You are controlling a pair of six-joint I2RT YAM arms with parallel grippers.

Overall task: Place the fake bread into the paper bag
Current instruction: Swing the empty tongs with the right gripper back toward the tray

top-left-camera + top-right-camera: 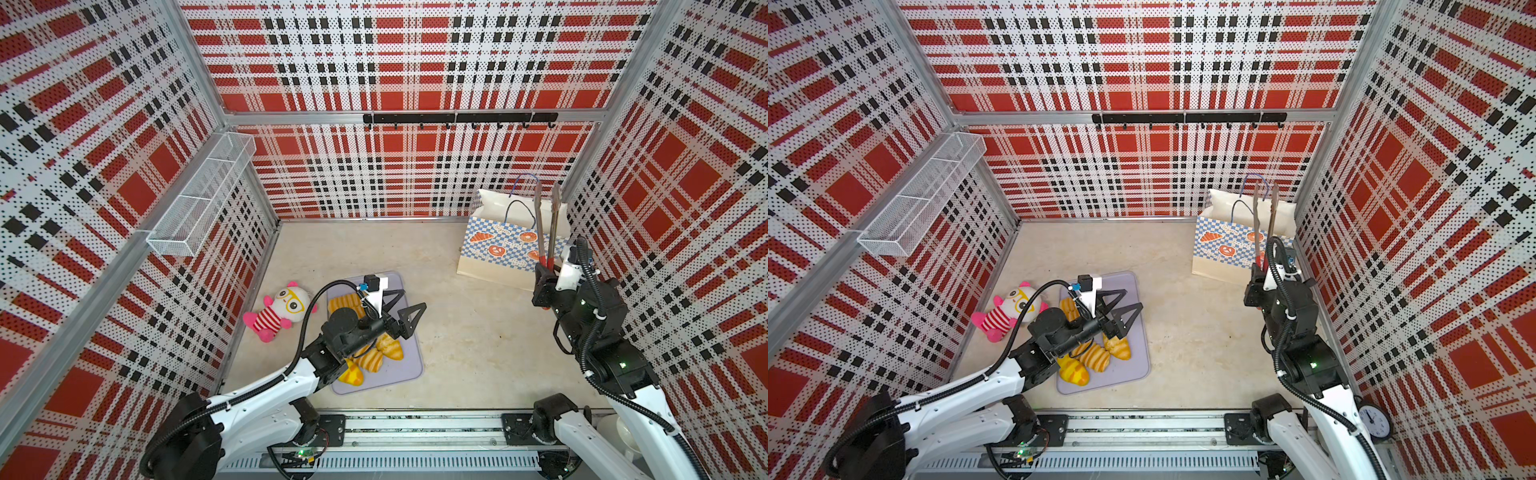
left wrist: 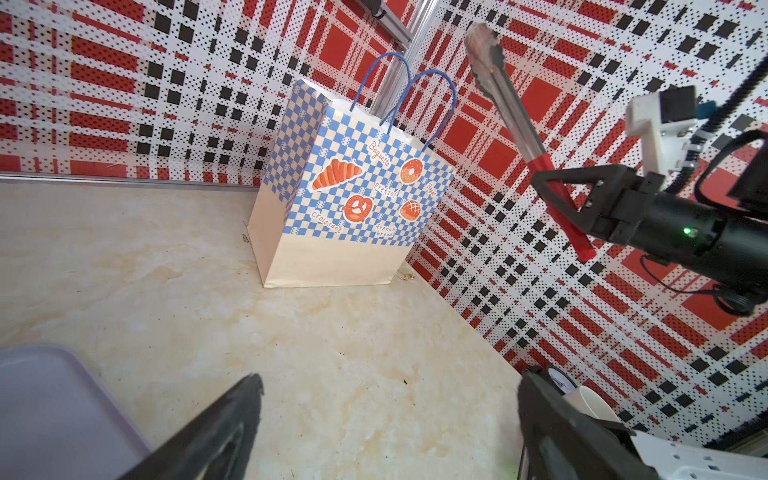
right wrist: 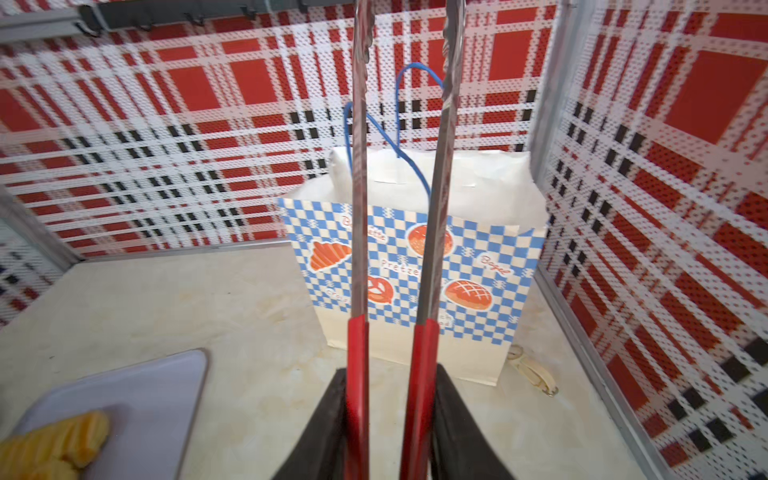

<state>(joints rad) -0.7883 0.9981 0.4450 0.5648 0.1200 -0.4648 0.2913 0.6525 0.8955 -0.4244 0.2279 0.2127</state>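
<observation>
Right gripper (image 3: 390, 374) is clamped on red-handled tongs (image 3: 358, 208), tips high near the paper bag (image 3: 511, 299) in the right corner. Left gripper (image 1: 414, 299) is held wide open above the fake bread (image 1: 372, 359) on the tray (image 1: 409, 370); bare tabletop (image 1: 478, 332) lies between.

A striped plush doll (image 1: 280, 311) lies just beside a lavender tray (image 1: 411, 370). Red-handled tongs (image 3: 359, 249) stand nearly upright, tips apart. A round dial (image 1: 1374, 419), perhaps a clock, sits by the right-hand wall (image 1: 1433, 249).

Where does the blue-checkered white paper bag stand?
The paper bag stands upright in the far right corner in both top views, beyond the red-handled metal tongs.
</observation>
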